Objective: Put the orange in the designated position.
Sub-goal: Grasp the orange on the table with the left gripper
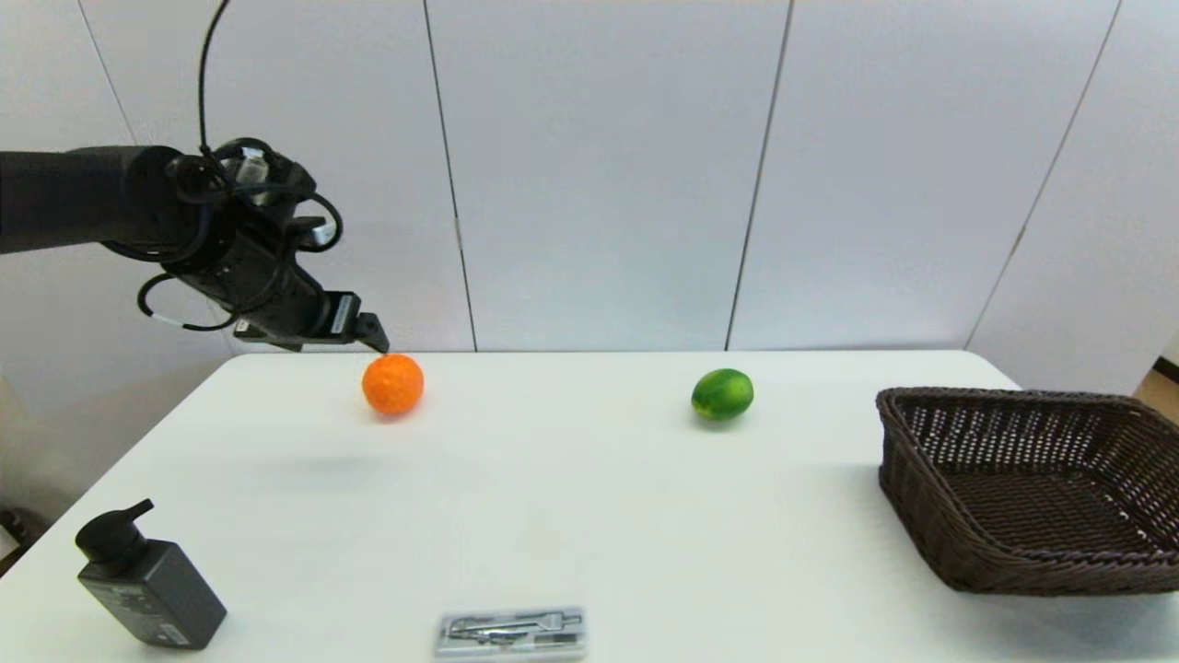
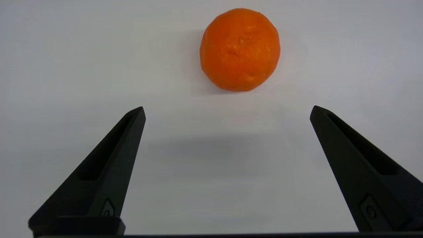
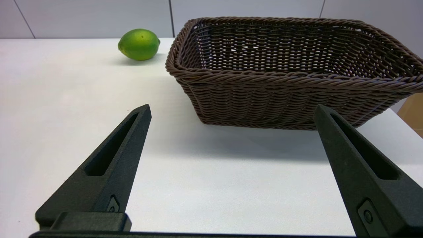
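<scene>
Hovering L gripper [image 2: 228,109] agape, prob. above orange [image 1: 393,384]

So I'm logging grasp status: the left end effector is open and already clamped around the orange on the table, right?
Not quite. The left end effector is open, but it is not around the orange. The left wrist view shows the fruit sitting free on the white table, beyond both fingertips with bare tabletop between them. The head view agrees.

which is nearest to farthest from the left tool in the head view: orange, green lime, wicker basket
1. The round orange fruit, just below and right of the open left tool.
2. The green oval lime, mid-table.
3. The dark brown wicker basket, at the right edge.
</scene>
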Tool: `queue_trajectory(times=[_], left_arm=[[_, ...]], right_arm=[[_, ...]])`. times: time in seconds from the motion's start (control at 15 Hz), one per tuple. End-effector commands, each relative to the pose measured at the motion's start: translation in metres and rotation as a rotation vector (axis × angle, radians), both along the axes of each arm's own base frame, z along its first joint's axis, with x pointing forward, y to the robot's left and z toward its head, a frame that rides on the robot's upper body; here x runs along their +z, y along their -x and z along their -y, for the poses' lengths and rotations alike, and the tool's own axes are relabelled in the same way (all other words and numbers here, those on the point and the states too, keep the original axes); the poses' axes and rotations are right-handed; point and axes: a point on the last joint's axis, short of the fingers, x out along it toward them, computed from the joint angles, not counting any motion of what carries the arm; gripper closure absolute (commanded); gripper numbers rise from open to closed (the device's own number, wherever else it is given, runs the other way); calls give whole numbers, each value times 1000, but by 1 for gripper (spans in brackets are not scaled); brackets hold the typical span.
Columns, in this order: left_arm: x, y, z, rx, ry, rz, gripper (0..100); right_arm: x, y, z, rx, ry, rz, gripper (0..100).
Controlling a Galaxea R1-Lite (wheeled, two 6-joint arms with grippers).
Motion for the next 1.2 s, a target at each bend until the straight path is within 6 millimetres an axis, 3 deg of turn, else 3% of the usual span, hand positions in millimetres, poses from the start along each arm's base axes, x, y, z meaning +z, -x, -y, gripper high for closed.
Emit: queue_trajectory(times=[0.07, 0.4, 1.2], left_arm=[[-31, -34, 4, -8, 1, -40, 0], [-54, -57, 9, -37, 37, -18, 0], [-81, -65, 14, -42, 36, -91, 0]], right_arm=[[0, 0, 0, 0, 0, -1, 0], [0, 0, 0, 0, 0, 0, 0], [0, 0, 0, 0, 2, -1, 0]])
